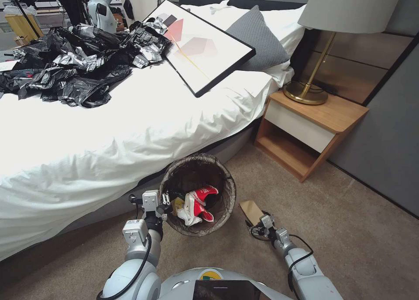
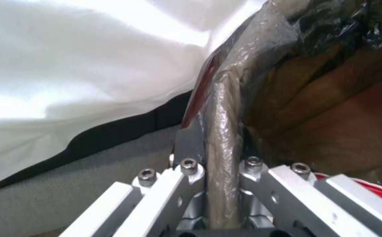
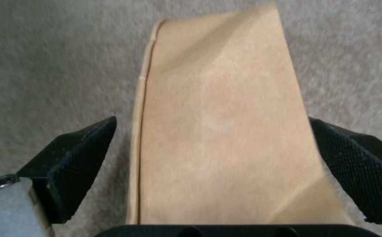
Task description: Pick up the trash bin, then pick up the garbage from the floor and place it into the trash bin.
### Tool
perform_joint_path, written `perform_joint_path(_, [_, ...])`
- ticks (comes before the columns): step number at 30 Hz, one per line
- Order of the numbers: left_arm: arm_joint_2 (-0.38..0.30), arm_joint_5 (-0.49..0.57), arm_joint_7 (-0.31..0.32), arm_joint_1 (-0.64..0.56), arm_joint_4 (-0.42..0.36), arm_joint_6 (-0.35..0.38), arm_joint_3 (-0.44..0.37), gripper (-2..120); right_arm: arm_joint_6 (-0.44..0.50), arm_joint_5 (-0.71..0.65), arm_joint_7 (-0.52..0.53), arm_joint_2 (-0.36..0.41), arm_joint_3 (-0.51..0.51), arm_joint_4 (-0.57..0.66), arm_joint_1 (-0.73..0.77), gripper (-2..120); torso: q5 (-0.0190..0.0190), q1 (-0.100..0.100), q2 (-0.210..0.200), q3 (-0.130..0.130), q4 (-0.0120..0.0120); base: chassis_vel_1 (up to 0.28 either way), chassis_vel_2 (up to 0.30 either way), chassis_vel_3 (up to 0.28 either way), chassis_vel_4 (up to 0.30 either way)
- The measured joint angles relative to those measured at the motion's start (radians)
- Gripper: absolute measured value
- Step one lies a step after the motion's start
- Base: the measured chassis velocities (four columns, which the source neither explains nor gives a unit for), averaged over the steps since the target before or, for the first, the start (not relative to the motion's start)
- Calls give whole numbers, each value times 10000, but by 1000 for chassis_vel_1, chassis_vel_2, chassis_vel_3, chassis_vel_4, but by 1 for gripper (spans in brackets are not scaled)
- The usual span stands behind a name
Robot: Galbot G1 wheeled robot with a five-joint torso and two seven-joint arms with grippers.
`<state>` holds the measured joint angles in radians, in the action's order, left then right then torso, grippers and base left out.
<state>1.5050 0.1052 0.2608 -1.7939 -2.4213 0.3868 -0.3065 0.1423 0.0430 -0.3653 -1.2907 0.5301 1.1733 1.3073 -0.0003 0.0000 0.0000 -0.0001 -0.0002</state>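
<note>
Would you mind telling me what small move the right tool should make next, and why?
Probably close on the brown paper bag. The right tool is open with a finger on either side of the bag, which lies on the carpet, while the left tool grips the trash bin rim close by.

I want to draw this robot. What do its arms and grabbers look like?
Both arms are smooth, rounded, silver-grey tubes with black cables looping along them. The left gripper is boxy silver metal with bolts showing. The right gripper is darker, with black, wedge-shaped fingers that have a bumpy criss-cross surface.
</note>
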Motion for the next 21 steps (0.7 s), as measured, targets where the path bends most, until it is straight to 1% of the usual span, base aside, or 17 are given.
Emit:
perform_joint_path(2, [0,0,0,0,0,0,0,2,80,19,96,-73,23,-623,-328,100,1,0,0,0,5,0,0,0,0])
perform_joint_path(5, [0,0,0,-1,0,0,0,2,120,8,119,-88,47,-882,-463,97,2,0,0,0,6,0,0,0,0])
perform_joint_path(6, [0,0,0,0,0,0,0,2,236,-82,112,-99,70,-1243,-626,89,3,0,1,0,1,0,0,0,0])
perform_joint_path(7, [0,0,0,0,0,0,0,2,236,-82,112,-99,70,-1243,-626,89,3,0,1,0,1,0,0,0,0])
perform_joint_path(9, [0,0,-1,0,0,0,2,2,297,-197,105,-87,75,-1337,-662,81,6,-1,1,-1,3,0,0,0,0])
perform_joint_path(10, [0,0,-1,0,0,0,2,2,297,-197,105,-87,75,-1337,-662,81,6,-1,1,-1,3,0,0,0,0])
perform_joint_path(12, [0,0,0,-1,0,0,0,2,302,-317,112,-65,83,-1282,-655,74,9,-1,1,-1,5,0,0,0,0])
perform_joint_path(13, [0,0,0,-1,0,0,0,2,302,-317,112,-65,83,-1282,-655,74,9,-1,1,-1,5,0,0,0,0])
perform_joint_path(15, [-1,0,0,0,0,0,0,2,284,-349,160,-35,109,-1170,-632,68,0,0,0,2,2,0,0,0,0])
perform_joint_path(16, [-1,0,0,0,0,0,0,2,284,-349,160,-35,109,-1170,-632,68,0,0,0,2,2,0,0,0,0])
perform_joint_path(18, [0,0,0,0,0,0,1,2,275,-361,170,-38,105,-1084,-600,61,6,0,0,2,1,0,0,0,0])
perform_joint_path(19, [0,0,0,0,0,0,1,2,268,-368,206,-39,104,-1051,-597,58,1,0,0,1,1,0,0,0,0])
perform_joint_path(20, [0,0,0,0,0,0,1,2,268,-368,206,-39,104,-1051,-597,58,1,0,0,1,1,0,0,0,0])
perform_joint_path(21, [0,0,0,-2,0,0,1,2,267,-372,232,-42,103,-1040,-597,55,0,0,0,1,2,0,0,0,0])
